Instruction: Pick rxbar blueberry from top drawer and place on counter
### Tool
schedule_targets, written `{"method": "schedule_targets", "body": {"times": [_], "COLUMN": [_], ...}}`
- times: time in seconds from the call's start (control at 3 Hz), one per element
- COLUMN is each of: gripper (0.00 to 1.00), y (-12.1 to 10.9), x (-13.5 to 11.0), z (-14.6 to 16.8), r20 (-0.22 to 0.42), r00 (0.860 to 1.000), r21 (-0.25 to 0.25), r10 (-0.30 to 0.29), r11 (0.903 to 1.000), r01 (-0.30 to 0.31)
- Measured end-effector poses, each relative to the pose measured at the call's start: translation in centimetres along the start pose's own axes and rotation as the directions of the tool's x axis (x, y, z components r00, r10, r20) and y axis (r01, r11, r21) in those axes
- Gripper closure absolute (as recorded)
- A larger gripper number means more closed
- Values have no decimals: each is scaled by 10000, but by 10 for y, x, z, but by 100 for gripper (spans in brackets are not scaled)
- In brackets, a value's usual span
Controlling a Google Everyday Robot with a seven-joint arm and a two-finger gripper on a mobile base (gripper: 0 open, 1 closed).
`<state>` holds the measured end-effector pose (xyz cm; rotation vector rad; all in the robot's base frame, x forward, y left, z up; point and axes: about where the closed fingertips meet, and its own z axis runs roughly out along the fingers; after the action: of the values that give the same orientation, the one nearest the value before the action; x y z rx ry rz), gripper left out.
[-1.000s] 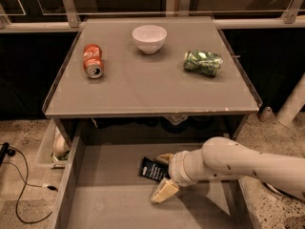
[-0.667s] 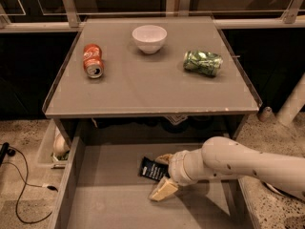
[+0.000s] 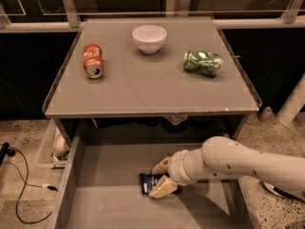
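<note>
**We grip the rxbar blueberry [image 3: 145,182] in the top drawer [image 3: 109,199].**
It lies flat on the drawer floor. Our gripper [image 3: 154,182], reaching in from the right, has its fingers closed on the bar, ready to lift it for the counter [image 3: 143,92].

The pale arm reaches in from the right, its gripper [image 3: 154,181] low at centre, pointing left.

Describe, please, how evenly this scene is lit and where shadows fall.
Camera view: the counter is evenly lit, soft shadow by the white bowl; the top drawer is dimmer, darkest under the counter's edge; the gripper, inside the drawer, shades the rxbar blueberry.
</note>
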<state>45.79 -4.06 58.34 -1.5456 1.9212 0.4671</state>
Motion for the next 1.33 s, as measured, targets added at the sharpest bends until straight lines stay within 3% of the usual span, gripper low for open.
{"method": "schedule_targets", "body": {"times": [0.67, 1.33], "gripper": [100, 100], "y": [8, 13], "x": [-8, -36], "z": [-15, -55], "r20": [-43, 269], "r00": [9995, 9912], "r21": [-143, -66], "r10": [-303, -1299], "r11": [9994, 9915], "r01": [302, 1301]}}
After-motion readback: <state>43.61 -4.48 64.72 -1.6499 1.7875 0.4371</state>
